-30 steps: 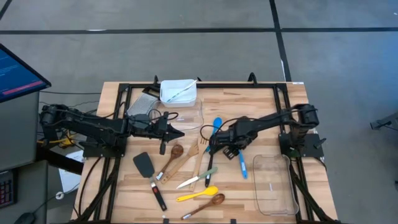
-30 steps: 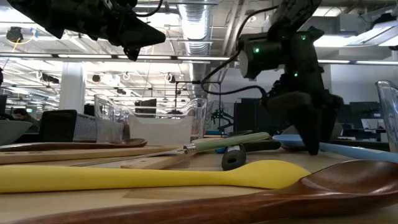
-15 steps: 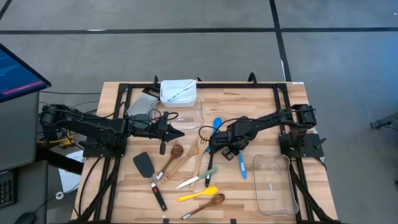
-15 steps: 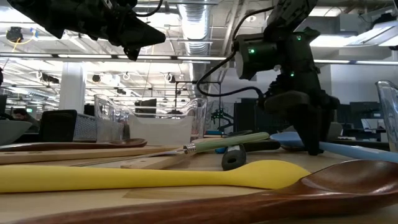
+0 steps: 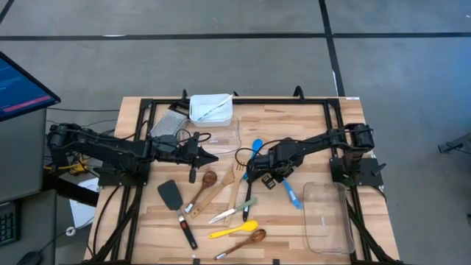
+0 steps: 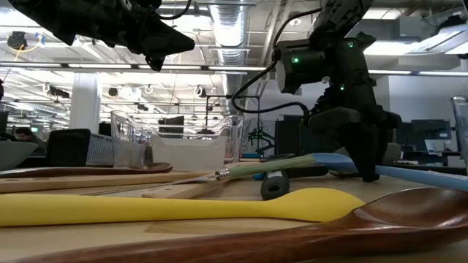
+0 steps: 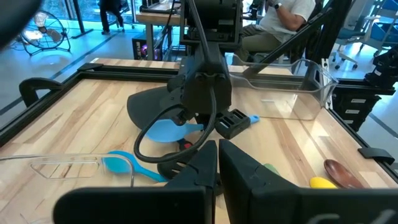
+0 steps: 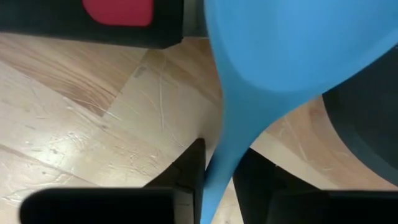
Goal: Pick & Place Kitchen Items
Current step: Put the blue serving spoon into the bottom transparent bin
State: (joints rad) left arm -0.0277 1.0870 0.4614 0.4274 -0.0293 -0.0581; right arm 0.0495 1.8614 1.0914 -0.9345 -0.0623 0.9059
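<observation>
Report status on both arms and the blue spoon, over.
Right gripper shut on blue spoon at table centre. Left gripper shut, empty, raised over the table. Black utensil close beside the grip.

Left claw shut aloft; right claw low, clamped.

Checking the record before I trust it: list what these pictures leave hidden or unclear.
- Right gripper, high view: the arm covers its fingers.
- Blue spoon, right wrist view: bowl cut off by the edge.
- White tub, high view: contents too small to identify.
- Left gripper, left wrist view: blocks the table behind it.
</observation>
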